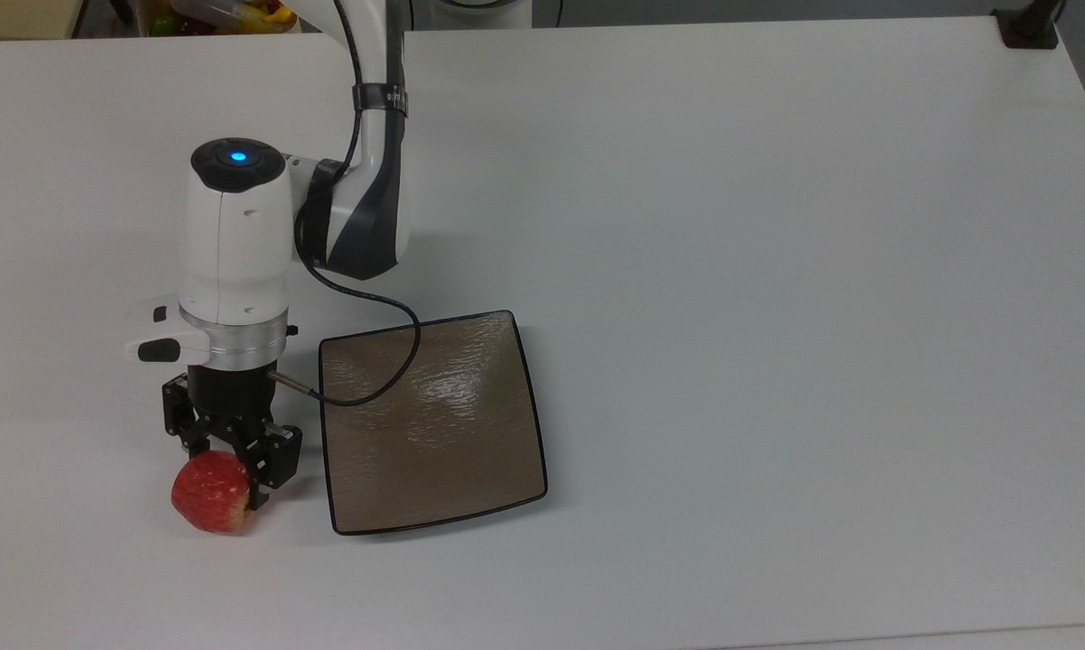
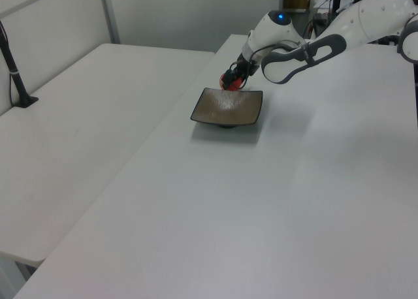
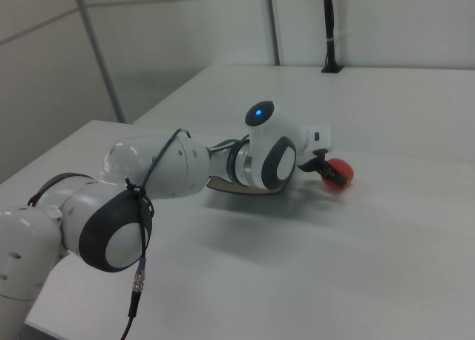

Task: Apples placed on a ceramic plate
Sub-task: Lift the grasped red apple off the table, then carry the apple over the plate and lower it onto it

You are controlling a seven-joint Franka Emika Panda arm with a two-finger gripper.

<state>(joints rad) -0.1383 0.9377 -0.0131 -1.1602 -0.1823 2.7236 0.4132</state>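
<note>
The gripper (image 1: 225,456) is closing around the apple (image 1: 207,492), with one black finger (image 1: 266,462) pressing against the fruit's side nearest the plate and the other sitting over its far edge in the top view. The fingers are bracketing the apple and appear to be clamping it, so the tool is judged to be grasping the fruit rather than hanging free above it.

The apple is sitting on the white table (image 1: 777,271), just beside the ceramic plate (image 1: 430,420) and off its edge on the top view's left. In the right view the apple (image 3: 340,174) is showing past the wrist, low against the table surface (whether it is touching the table or just clear of it cannot be determined). In the left view the gripper (image 2: 232,82) is positioned at the far edge of the plate (image 2: 227,107).

The step in hand is the pick: the grasp is being secured and the plate is carrying nothing yet. The next move is calling for a straight lift high enough to clear the plate's raised black rim, then a short traverse toward the top view's right until the apple is hanging over the plate's centre, followed by a lowering and a release.
</note>
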